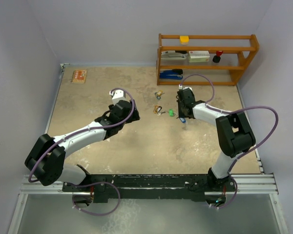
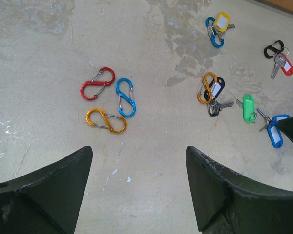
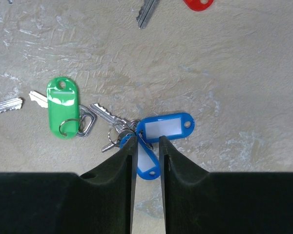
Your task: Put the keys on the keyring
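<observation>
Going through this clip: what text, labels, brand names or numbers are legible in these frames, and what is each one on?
No text can be read in any view.
blue key tag: white insert blank.
green key tag: no writing visible.
orange card at the table's far left: markings too small to read.
white box on the wooden shelf: print too small to read.

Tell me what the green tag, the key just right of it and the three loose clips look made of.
Green tag: glossy plastic, judging by its bright sheen. Key: bare silvery metal with a dull shine. Clips: probably coloured metal, perhaps anodised, with thin silver wire gates; the satin gleam suggests it, but that is not certain.
</observation>
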